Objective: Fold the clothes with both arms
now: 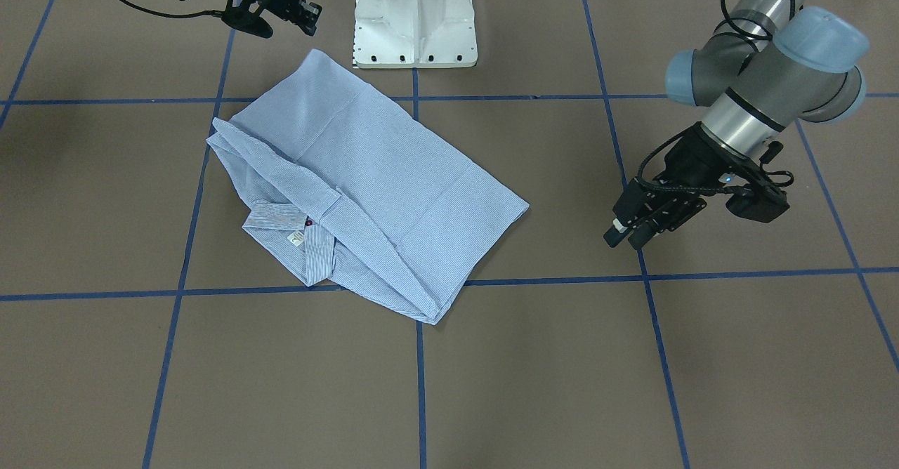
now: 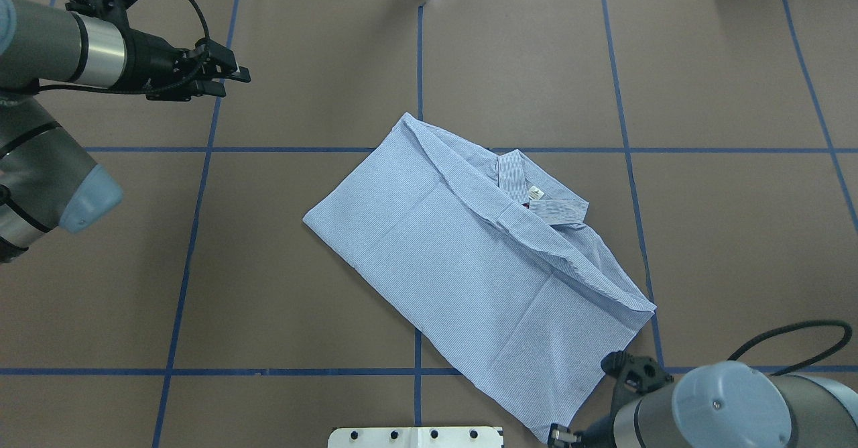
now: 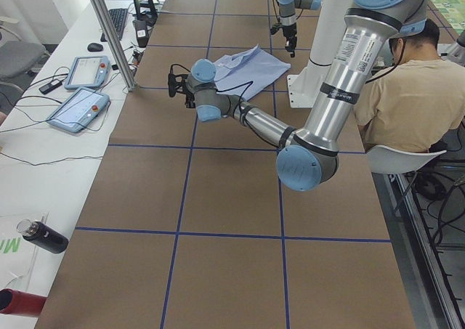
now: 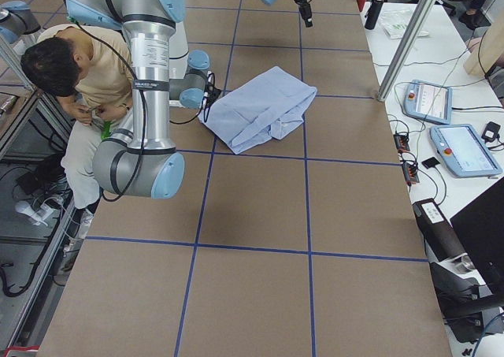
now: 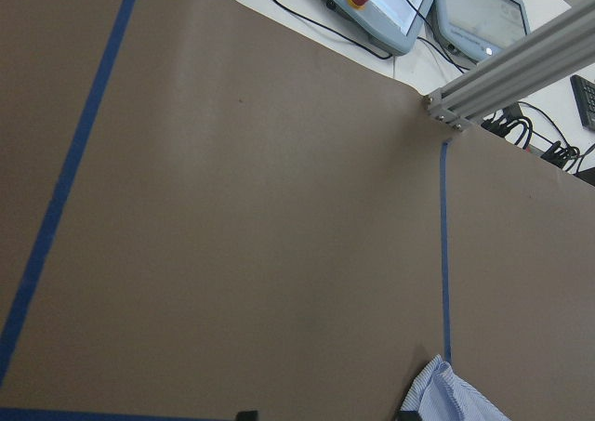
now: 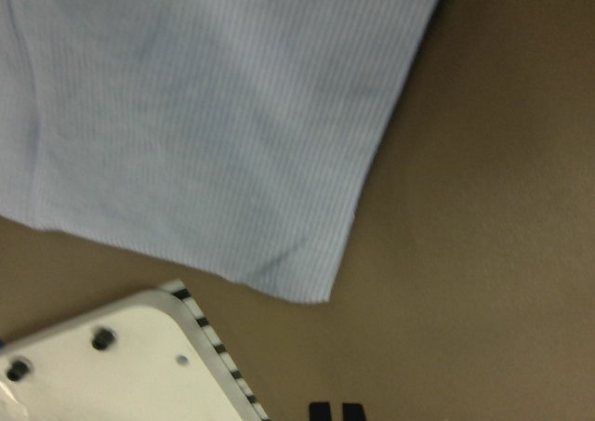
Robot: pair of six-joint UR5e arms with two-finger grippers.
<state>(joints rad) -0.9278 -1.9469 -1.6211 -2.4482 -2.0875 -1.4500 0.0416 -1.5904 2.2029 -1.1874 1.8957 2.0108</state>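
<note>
The light blue-and-white striped shirt (image 1: 393, 174) (image 2: 469, 253) lies folded in a long diagonal strip at mid table. Its collar (image 1: 295, 227) and white neck label (image 2: 534, 193) face up. My left gripper (image 1: 628, 234) (image 2: 234, 78) hovers open and empty over bare table, well away from the shirt. A corner of the shirt (image 5: 456, 393) shows at the bottom of the left wrist view. My right gripper (image 1: 309, 16) (image 6: 335, 410) is shut and empty. It hangs just off the shirt corner (image 6: 307, 291) nearest the pedestal.
The white pedestal base (image 1: 414, 20) (image 6: 93, 356) stands at the robot's edge, close to the shirt corner. A seated person (image 3: 407, 89) (image 4: 79, 73) is beside the base. Teach pendants (image 3: 80, 89) and an aluminium post (image 5: 521, 59) line the far edge.
</note>
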